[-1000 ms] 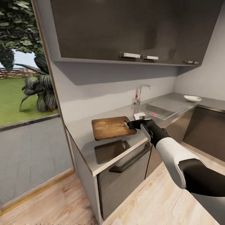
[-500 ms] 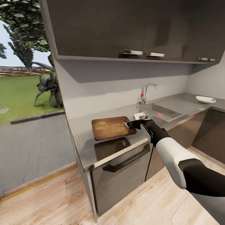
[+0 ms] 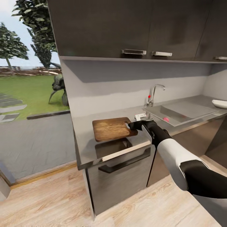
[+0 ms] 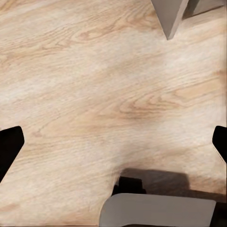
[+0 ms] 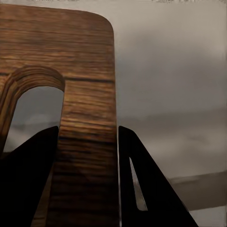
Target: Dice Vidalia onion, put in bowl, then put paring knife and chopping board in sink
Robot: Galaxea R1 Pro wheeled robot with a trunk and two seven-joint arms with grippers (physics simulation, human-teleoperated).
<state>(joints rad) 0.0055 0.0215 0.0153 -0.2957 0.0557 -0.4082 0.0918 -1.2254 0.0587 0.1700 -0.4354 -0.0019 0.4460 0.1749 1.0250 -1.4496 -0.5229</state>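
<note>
The chopping board (image 3: pixel 114 128) is held up flat in the air by the right gripper (image 3: pixel 132 125), whose fingers (image 5: pixel 146 189) pinch its end beside the handle slot. It hangs above the front part of the grey surface (image 3: pixel 85 132), and its shadow lies on the surface below. The left gripper's fingers (image 4: pixel 10 144) are wide apart over the wooden floor (image 4: pixel 94 94). Farther along the surface is the sink (image 3: pixel 183 112), with something small and pink inside, maybe the knife handle. To do this well, I think the arm should keep the board level, carry it slowly, and miss the tap (image 3: pixel 154 93). The bowl (image 3: pixel 220 103) sits farthest away.
</note>
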